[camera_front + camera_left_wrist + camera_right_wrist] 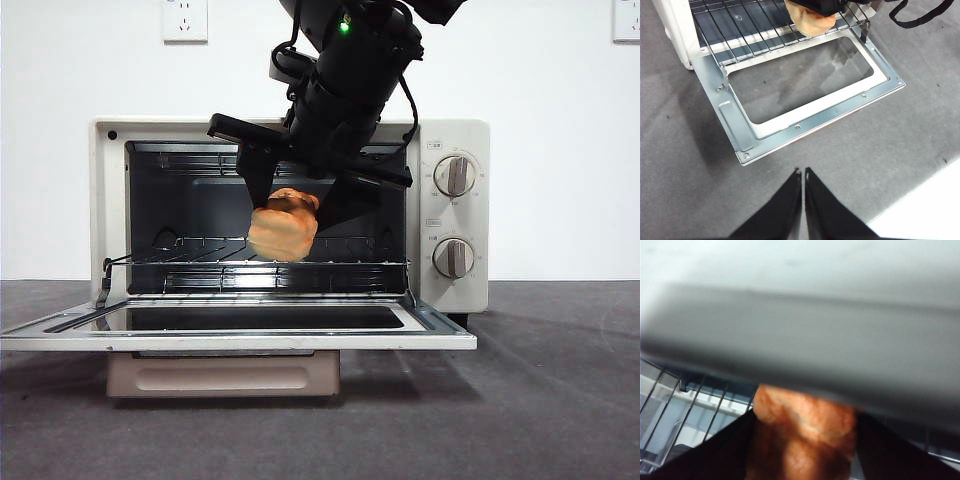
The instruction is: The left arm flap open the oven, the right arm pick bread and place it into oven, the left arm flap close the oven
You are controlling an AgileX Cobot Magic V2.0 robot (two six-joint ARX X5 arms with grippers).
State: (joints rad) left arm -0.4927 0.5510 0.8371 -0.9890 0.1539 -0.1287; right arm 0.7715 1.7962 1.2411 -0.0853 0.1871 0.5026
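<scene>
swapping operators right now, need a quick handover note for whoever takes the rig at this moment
Left gripper: jaws shut, holding nothing, hanging over the grey table in front of the oven's open door.
Right gripper: opening to release the bread, at the mouth of the oven.
Bread: between the opening jaws, just above the front of the wire rack; I cannot tell if it touches the rack yet.
Done: door flapped down flat, bread picked up and brought to the oven.
Left: set the bread on the rack, finish the release, pull the right arm out, then the left arm flaps the door closed.
</scene>
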